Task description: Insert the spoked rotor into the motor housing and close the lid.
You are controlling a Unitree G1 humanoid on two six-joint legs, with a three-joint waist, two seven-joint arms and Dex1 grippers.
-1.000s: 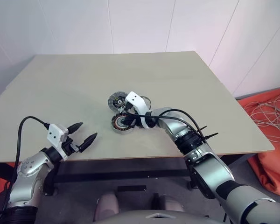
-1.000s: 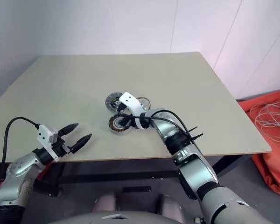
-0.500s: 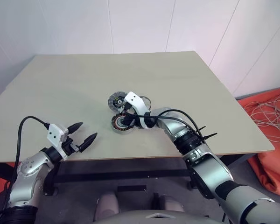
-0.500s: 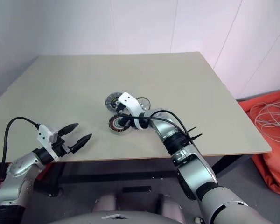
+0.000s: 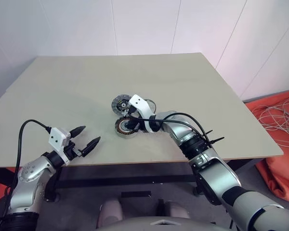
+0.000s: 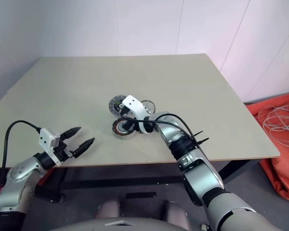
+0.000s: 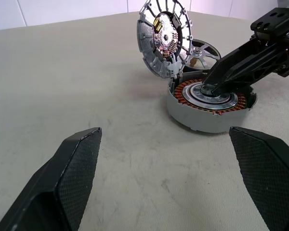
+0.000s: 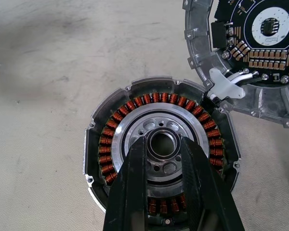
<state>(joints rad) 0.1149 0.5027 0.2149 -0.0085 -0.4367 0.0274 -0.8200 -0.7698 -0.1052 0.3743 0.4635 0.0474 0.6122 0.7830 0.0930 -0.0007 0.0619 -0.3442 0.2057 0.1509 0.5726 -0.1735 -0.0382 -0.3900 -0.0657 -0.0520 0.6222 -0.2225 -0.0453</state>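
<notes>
The motor housing (image 7: 207, 103) is sitting mid-table (image 5: 62, 86), still without the spoked rotor (image 7: 200, 48), which is lying just far-right of it. The lid (image 7: 164, 38) is leaning tilted at its far edge. We're seeing nothing moving over the last second. The right gripper (image 8: 164, 144) is staying clenched on the small centre ring (image 7: 208, 88), so insertion is stalling. The left gripper (image 5: 86, 137) is hanging released, near-left.

Even, diffuse light fills the room, seemingly from overhead, leaving only soft shadows on the pale table (image 5: 77, 91). Nothing glares and nothing blurs. The wrist views are crisp on the motor housing (image 8: 161, 149), while the left gripper's fingertips (image 7: 74, 178) look slightly soft
</notes>
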